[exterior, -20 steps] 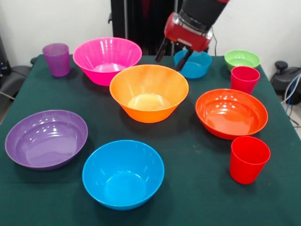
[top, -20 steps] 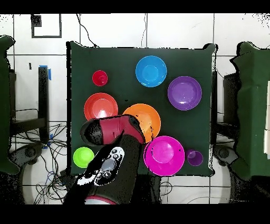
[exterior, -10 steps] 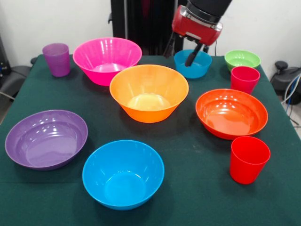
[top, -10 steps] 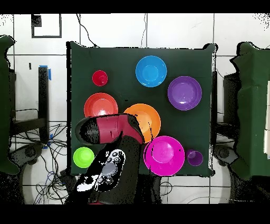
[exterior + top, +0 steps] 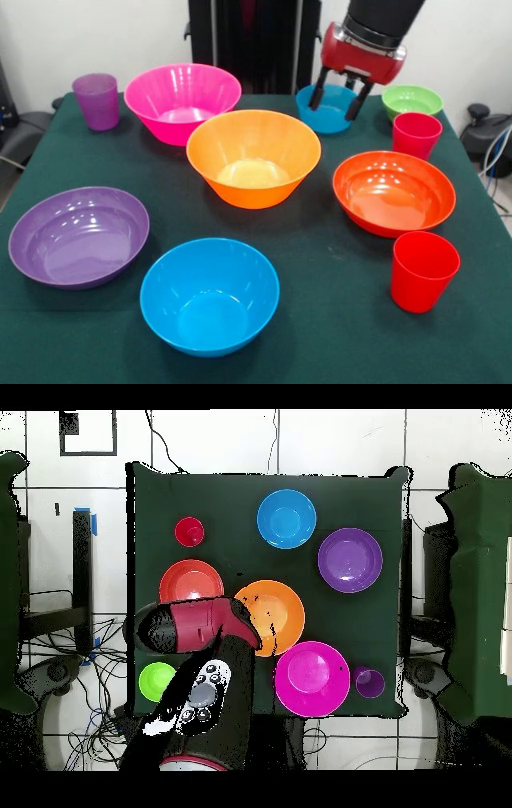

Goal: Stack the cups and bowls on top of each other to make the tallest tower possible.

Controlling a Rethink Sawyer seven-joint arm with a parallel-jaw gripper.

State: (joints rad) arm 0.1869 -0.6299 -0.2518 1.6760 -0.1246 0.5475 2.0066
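Note:
My gripper hangs open well above the table, in front of the small blue bowl at the far side, with nothing held. Spread singly over the green cloth are the pink bowl, orange bowl, purple bowl, medium blue bowl, red-orange bowl and green bowl. Two red cups stand on the right and a purple cup at the far left. No tower shows. In the overhead view the arm hides the small blue bowl.
The green-covered table ends close behind the far bowls, with a dark stand and white wall beyond. Cables and a chair base lie off the right edge. In the overhead view the green bowl sits beside the arm.
In the front view the gripper has swung to the right, from beside the orange bowl's far rim to in front of the small blue bowl. It stayed open. No bowl or cup moved.

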